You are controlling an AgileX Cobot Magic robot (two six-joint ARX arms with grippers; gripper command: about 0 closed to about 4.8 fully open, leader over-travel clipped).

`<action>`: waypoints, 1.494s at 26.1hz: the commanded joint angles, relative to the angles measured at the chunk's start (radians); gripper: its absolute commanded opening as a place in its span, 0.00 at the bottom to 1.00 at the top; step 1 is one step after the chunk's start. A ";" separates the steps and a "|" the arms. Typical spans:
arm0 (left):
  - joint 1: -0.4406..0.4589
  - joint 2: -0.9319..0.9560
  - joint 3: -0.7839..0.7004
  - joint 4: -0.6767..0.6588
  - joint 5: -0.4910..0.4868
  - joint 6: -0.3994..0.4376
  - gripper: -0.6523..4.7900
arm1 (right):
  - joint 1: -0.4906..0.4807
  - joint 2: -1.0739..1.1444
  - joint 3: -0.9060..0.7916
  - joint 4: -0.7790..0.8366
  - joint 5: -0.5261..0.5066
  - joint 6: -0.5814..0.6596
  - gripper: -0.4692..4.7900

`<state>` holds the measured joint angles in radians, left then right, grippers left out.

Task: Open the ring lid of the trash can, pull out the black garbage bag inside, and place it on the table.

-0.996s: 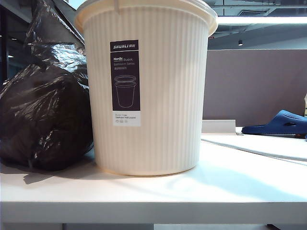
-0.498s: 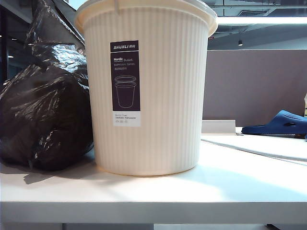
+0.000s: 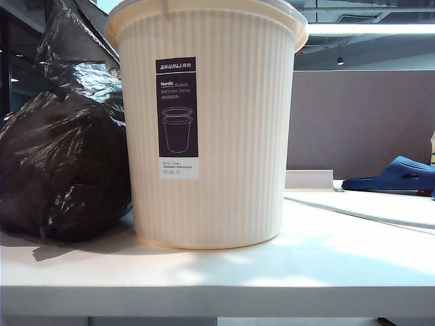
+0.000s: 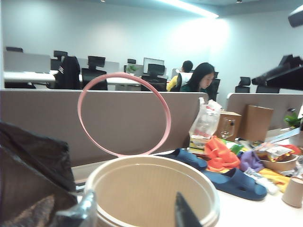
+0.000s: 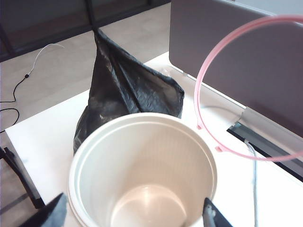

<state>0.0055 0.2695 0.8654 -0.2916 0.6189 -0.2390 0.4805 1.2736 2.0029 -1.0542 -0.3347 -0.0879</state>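
Observation:
The cream ribbed trash can [image 3: 211, 136] stands on the white table [image 3: 285, 272]; seen from above, the can [image 5: 142, 156] is empty. The crinkled black garbage bag [image 3: 61, 170] lies on the table against the can's left side. The pink ring lid [image 4: 124, 74] stands upright at the can's back rim, and the ring lid [image 5: 197, 101] shows in the right wrist view too. My left gripper [image 4: 135, 215] hovers open at the can's rim. My right gripper [image 5: 132, 217] is open above the can's mouth. Neither shows in the exterior view.
A grey-brown partition [image 3: 360, 115] runs behind the table. A blue slipper [image 3: 397, 175] lies at the far right. Beyond the can sit more slippers [image 4: 236, 182], an orange cloth [image 4: 218, 153], a paper cup [image 4: 293, 191] and boxes.
The shadow on the table in front of the can has shifted. The can and the bag have not moved.

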 commanded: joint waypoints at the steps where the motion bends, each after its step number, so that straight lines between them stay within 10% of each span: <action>1: -0.033 -0.049 -0.050 0.016 -0.030 -0.005 0.55 | 0.001 -0.089 -0.120 0.061 0.029 0.008 0.76; 39: -0.073 -0.181 -0.534 0.095 -0.129 0.022 0.11 | 0.001 -0.674 -1.240 0.690 0.134 0.050 0.56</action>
<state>-0.0666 0.0883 0.3389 -0.2329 0.4923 -0.2195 0.4801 0.5999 0.7742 -0.4156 -0.2043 -0.0410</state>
